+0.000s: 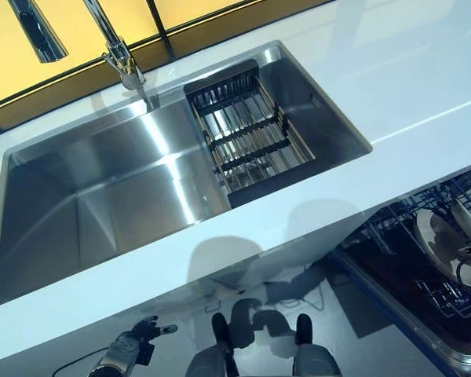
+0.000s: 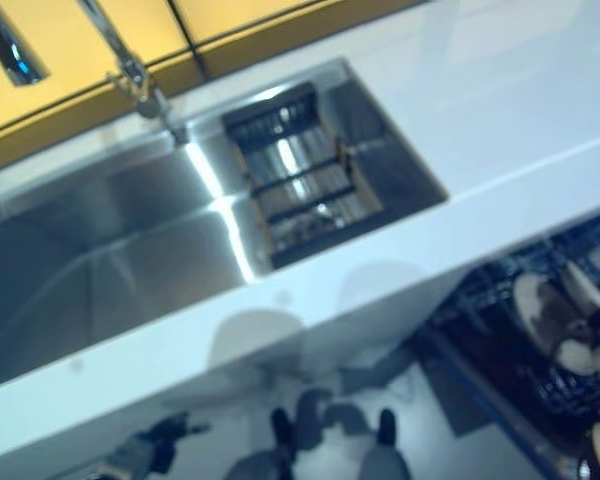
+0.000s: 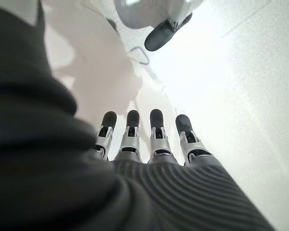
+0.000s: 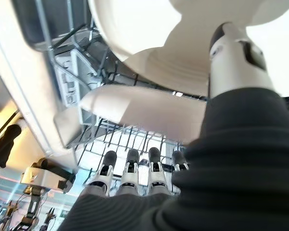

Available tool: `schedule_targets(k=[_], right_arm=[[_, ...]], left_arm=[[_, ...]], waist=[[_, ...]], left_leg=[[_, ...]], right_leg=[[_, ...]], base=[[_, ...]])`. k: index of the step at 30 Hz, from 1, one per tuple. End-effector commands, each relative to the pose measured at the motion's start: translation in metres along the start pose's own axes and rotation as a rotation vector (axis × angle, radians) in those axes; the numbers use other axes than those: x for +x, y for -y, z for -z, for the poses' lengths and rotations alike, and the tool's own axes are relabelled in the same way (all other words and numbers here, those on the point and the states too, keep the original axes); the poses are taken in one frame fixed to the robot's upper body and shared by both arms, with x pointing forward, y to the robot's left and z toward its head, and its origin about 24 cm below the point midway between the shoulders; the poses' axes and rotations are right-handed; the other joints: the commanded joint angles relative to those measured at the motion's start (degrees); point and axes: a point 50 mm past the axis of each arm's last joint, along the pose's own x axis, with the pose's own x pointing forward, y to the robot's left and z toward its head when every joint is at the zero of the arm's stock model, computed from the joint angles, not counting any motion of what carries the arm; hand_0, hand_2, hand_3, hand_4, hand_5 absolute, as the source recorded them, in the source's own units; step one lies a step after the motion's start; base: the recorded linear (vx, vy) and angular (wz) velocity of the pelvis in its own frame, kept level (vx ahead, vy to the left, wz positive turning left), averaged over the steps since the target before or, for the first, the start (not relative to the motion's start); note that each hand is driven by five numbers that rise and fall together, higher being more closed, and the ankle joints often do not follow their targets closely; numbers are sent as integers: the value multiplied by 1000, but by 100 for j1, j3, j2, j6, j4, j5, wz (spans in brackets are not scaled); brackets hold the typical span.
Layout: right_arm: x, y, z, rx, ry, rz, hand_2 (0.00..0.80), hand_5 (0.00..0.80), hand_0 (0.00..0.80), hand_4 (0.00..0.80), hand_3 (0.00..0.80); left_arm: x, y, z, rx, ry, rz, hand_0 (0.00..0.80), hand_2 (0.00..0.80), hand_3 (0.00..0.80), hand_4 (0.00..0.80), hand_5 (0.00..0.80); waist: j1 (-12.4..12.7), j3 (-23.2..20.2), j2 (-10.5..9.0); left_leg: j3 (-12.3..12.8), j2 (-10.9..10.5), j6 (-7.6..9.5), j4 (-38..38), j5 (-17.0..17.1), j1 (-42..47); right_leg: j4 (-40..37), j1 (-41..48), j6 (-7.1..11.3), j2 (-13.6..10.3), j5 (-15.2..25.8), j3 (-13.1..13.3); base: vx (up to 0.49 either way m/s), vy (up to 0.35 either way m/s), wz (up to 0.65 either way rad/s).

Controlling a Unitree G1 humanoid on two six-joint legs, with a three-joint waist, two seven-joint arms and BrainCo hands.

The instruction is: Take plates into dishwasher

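Fingers (image 4: 130, 174) of the right hand (image 4: 149, 192) stretch out straight over the wire dishwasher rack (image 4: 130, 137), while its thumb (image 4: 233, 57) shows against the rim of a white plate (image 4: 135, 29); the hand is open and the plate is not pinched there, though whether the thumb touches it is hard to make out. A second white plate (image 4: 139, 113) stands tilted in the rack just below the first. In the head view the rack (image 1: 447, 259) sits low and to the right of the sink (image 1: 102, 204), pulled out below the white table (image 1: 424, 86), with pale plates (image 1: 439, 236) standing in it and the right hand (image 1: 469, 271) among them. Inside the sink, at its right end, rests a dark wire drainer basket (image 1: 247, 133), and the tap (image 1: 114, 47) rises behind the sink's back rim. The left hand (image 1: 133, 345) hangs below the sink's front edge, under the table and over the floor (image 3: 241, 72), its fingers (image 3: 156, 130) straight and relaxed, holding nothing.
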Motion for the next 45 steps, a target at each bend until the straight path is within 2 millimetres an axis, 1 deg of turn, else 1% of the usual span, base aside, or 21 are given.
schedule_targets(k=[1, 12, 16, 19, 22, 24, 25, 27, 28, 29, 30, 31, 33, 34, 36, 38, 40, 41, 43, 44, 45], right_arm=[[-3, 17, 0, -5, 9, 59, 0, 0, 0, 0, 0], [-12, 69, 26, 14, -16, 186, 0, 0, 0, 0, 0], [-14, 75, 34, 43, -17, 198, 0, 0, 0, 0, 0], [-15, 77, 40, 75, -19, 191, 0, 0, 0, 0, 0], [-17, 87, 49, 146, -30, 162, 0, 0, 0, 0, 0], [-18, 95, 51, 183, -23, 184, 0, 0, 0, 0, 0], [-19, 99, 51, 208, -27, 199, 0, 0, 0, 0, 0], [-21, 106, 52, 241, -51, 216, 0, 0, 0, 0, 0], [-22, 110, 52, 261, -60, 223, 0, 0, 0, 0, 0], [-23, 115, 53, 279, -66, 230, 0, 0, 0, 0, 0], [-23, 118, 54, 279, -74, 233, 0, 0, 0, 0, 0], [-23, 119, 56, 273, -83, 227, 0, 0, 0, 0, 0], [-23, 122, 58, 261, -84, 229, 0, 0, 0, 0, 0], [-24, 124, 65, 257, -94, 238, 0, 0, 0, 0, 0], [-25, 123, 74, 277, -115, 245, 0, 0, 0, 0, 0], [-24, 116, 85, 262, -150, 237, 0, 0, 0, 0, 0], [-21, 107, 85, 300, -160, 219, 0, 0, 0, 0, 0], [-20, 103, 84, 302, -170, 214, 0, 0, 0, 0, 0], [-17, 96, 84, 331, -179, 202, 0, 0, 0, 0, 0], [-15, 92, 83, 342, -182, 196, 0, 0, 0, 0, 0], [-13, 91, 78, 363, -181, 202, 0, 0, 0, 0, 0]], left_arm=[[-3, -27, 7, 46, -43, -72, 0, 0, 0, 0, 0], [-6, -29, 27, 34, -104, -90, 0, 0, 0, 0, 0], [-7, -29, 32, 26, -134, -96, 0, 0, 0, 0, 0], [-9, -30, 44, 20, -213, -90, 0, 0, 0, 0, 0], [-16, -39, 62, 1, -276, -150, 0, 0, 0, 0, 0], [-19, -44, 71, -13, -306, -189, 0, 0, 0, 0, 0], [-22, -44, 78, -25, -322, -206, 0, 0, 0, 0, 0], [-25, -44, 85, -51, -331, -229, 0, 0, 0, 0, 0], [-25, -43, 86, -65, -329, -235, 0, 0, 0, 0, 0], [-25, -42, 87, -80, -318, -239, 0, 0, 0, 0, 0], [-25, -41, 87, -92, -304, -239, 0, 0, 0, 0, 0], [-23, -38, 84, -96, -286, -237, 0, 0, 0, 0, 0], [-21, -38, 79, -100, -259, -242, 0, 0, 0, 0, 0], [-19, -40, 70, -101, -238, -244, 0, 0, 0, 0, 0], [-13, -43, 52, -98, -201, -231, 0, 0, 0, 0, 0], [-6, -41, 28, -133, -169, -200, 0, 0, 0, 0, 0], [-2, -35, 17, -175, -166, -168, 0, 0, 0, 0, 0], [-1, -35, 14, -171, -169, -162, 0, 0, 0, 0, 0], [-1, -38, 10, -151, -176, -165, 0, 0, 0, 0, 0], [-2, -42, 10, -141, -189, -174, 0, 0, 0, 0, 0], [-4, -52, 13, -135, -202, -194, 0, 0, 0, 0, 0]], waist=[[32, -322, -567], [-117, -730, -962], [-160, -881, -1071], [-162, -942, -1107], [-80, -927, -1115], [31, -845, -1125], [97, -784, -1125], [188, -659, -1113], [233, -588, -1117], [280, -522, -1131], [298, -497, -1143], [290, -508, -1163], [213, -577, -1186], [116, -660, -1209], [-36, -730, -1239], [-178, -755, -1265], [-213, -715, -1248], [-212, -654, -1240], [-278, -551, -1225], [-283, -497, -1222], [-268, -393, -1190]], left_leg=[[29, 40, -128, -15, -345, 409], [158, 165, -139, -15, -380, 647], [199, 194, -121, -15, -399, 715], [206, 227, -90, -15, -399, 763], [124, 318, -67, -15, -353, 833], [20, 385, -113, -15, -280, 833], [6, 455, -181, -15, -189, 776], [58, 604, -374, -15, 129, 512], [90, 627, -436, -15, 240, 369], [128, 583, -428, -9, 243, 336], [187, 525, -394, 66, 173, 367], [318, 423, -338, 178, 23, 466], [488, 289, -277, 501, -222, 609], [497, 172, -232, 892, -358, 752], [365, 77, -197, 1518, -541, 875], [-25, -97, -167, 2218, -741, 927], [-315, -355, -27, 2209, -1024, 956], [-355, -419, 69, 2030, -1188, 941], [-101, -430, 223, 1544, -1636, 1126], [14, -426, 267, 1262, -1733, 1214], [3, -456, 311, 887, -1743, 1343]], right_leg=[[-10, -179, 224, 25, 119, 290], [-10, 39, 208, 172, 59, 438], [-10, 106, 198, 194, 44, 496], [98, 169, 166, 199, -34, 473], [466, 130, 10, 291, -300, 377], [525, 163, -81, 352, -380, 235], [491, 205, -117, 389, -392, 135], [313, 314, -111, 455, -330, 33], [237, 362, -93, 458, -287, 2], [199, 381, -82, 422, -239, -27], [182, 384, -88, 383, -208, -85], [149, 369, -102, 324, -173, -181], [96, 315, -160, 276, -120, -287], [130, 226, -265, 296, -100, -314], [219, 103, -390, 329, -89, -266], [279, -119, -482, 372, -9, -116], [405, -368, -469, 433, 28, -9], [508, -530, -445, 472, 48, 25], [662, -885, -332, 393, 176, -110], [748, -1074, -264, 340, 255, -214], [890, -1433, -126, 245, 415, -359]], base=[[65, 15, -1], [60, 17, -1], [56, -27, -14], [44, -108, -8], [31, -185, -9], [10, -226, -2], [-45, -214, 4], [-133, -186, 18], [-173, -127, 26], [-158, -66, 30], [-164, -13, 24], [-156, 15, 18], [-151, 33, 21], [-146, 29, 42], [-171, 27, 34], [-248, 48, 47], [-355, 79, 75], [-458, 83, 45], [-455, 68, 61], [-563, 68, 59], [-618, 62, 19]])
